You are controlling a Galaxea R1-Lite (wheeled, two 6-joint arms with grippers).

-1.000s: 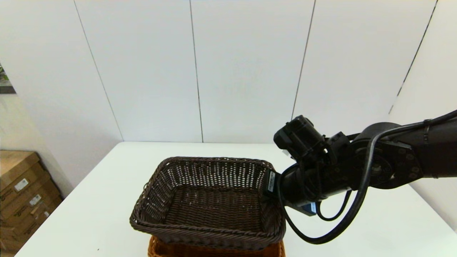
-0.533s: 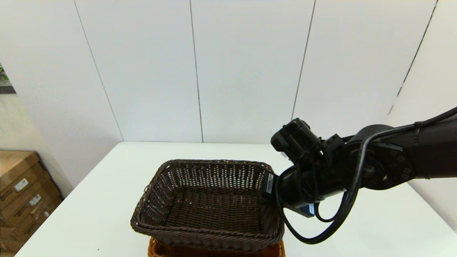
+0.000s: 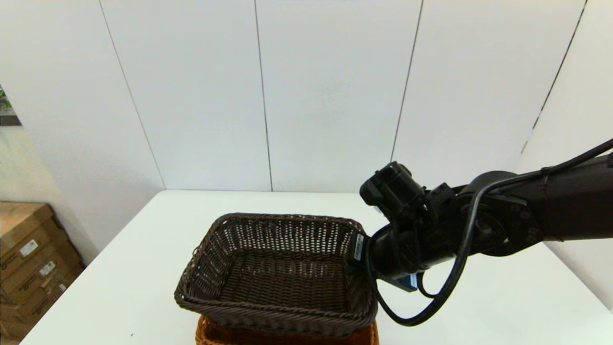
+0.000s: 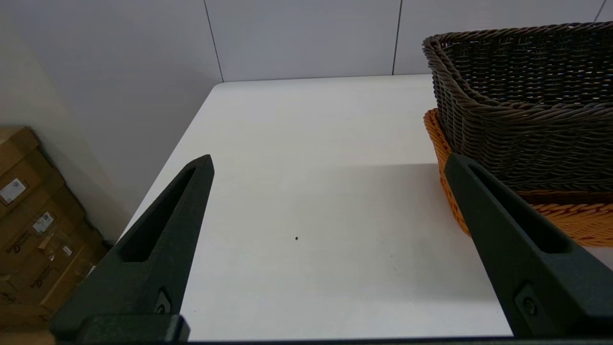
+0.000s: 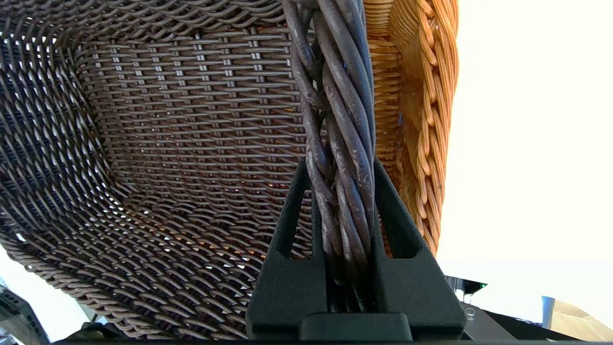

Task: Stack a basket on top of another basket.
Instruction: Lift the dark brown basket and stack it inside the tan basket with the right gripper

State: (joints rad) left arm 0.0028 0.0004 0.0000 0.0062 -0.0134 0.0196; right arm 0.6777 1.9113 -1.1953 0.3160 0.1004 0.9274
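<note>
Dark brown woven wicker basket (image 3: 280,273) sits in the orange-tan woven wicker basket (image 3: 287,336), maybe not all the way down. The right gripper (image 5: 341,182) pinches the dark basket's braided rim between its jaws. The left gripper (image 4: 328,165) hangs wide open, both baskets just beside one finger (image 4: 507,230).

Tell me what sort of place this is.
Probably a robot test room or lab, not a home: a bare white table against plain white wall panels, stacked cardboard boxes beside it, and only two woven baskets as props.
</note>
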